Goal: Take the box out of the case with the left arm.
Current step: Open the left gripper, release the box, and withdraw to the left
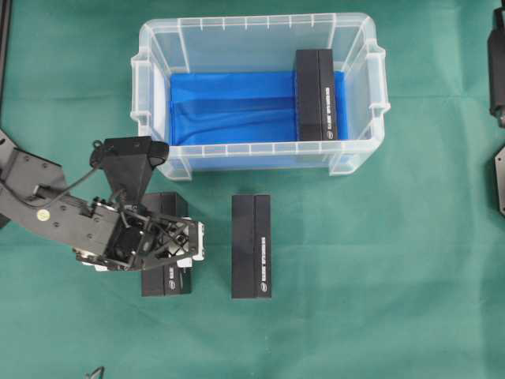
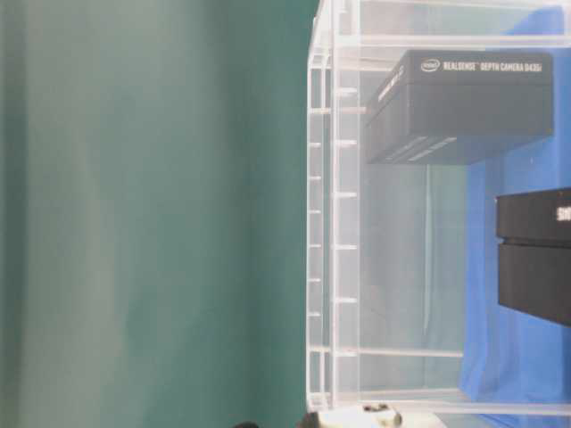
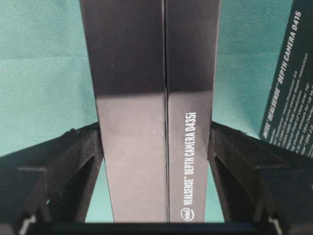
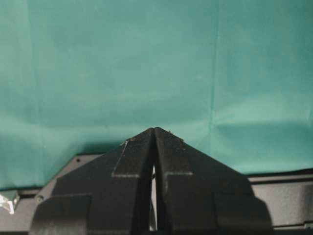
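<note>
Holding a black box (image 1: 165, 260) between its fingers (image 3: 78, 161), the left gripper (image 1: 162, 241) sits low over the green surface (image 1: 379, 276), near the front left corner of the case (image 1: 150, 71). The fingers are spread about as wide as the box and press on its two long sides, as the left wrist view shows. A second box (image 1: 252, 245) lies flat on the surface just beside it, outside the case. One more box (image 1: 316, 94) is inside the case, at the right end on the blue lining (image 1: 229, 106). Its long side runs from the front wall to the back wall. I think that box comes next, and it lies up and to the right of the left fingers, well apart from them. The right gripper (image 4: 154, 134) has its fingers shut together with nothing in them. The table-level and overhead views both show the printed side of the box in the case. Only the overhead view shows all three boxes at once.
</note>
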### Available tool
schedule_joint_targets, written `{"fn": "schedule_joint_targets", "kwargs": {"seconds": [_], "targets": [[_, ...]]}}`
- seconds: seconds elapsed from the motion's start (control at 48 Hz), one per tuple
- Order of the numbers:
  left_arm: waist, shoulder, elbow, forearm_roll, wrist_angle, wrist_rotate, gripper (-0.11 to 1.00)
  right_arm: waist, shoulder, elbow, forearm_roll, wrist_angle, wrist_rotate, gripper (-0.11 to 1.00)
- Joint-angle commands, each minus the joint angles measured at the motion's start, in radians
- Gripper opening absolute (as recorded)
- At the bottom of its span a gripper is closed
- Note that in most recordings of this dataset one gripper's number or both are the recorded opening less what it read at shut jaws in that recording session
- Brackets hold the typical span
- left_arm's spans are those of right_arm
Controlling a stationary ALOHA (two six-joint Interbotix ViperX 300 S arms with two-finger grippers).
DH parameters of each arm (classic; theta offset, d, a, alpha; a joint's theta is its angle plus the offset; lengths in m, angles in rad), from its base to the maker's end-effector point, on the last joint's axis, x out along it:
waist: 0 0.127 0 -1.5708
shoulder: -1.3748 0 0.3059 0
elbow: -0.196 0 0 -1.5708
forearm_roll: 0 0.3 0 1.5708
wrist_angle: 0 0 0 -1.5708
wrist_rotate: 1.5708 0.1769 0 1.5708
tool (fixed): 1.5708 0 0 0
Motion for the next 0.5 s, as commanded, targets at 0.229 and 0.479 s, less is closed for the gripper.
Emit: {"fn": "schedule_joint_targets", "kwargs": {"seconds": [0.229, 0.479], "targets": [[0.002, -0.009, 0.006, 0.000, -0.037, -0.003, 0.91, 0.000, -0.003, -0.009, -0.002, -0.005, 0.002, 0.00], [0.002, -0.015, -0.003, 0.000, -0.041, -0.002, 0.91, 0.000, -0.003, -0.009, -0.002, -0.005, 0.002, 0.00]]}}
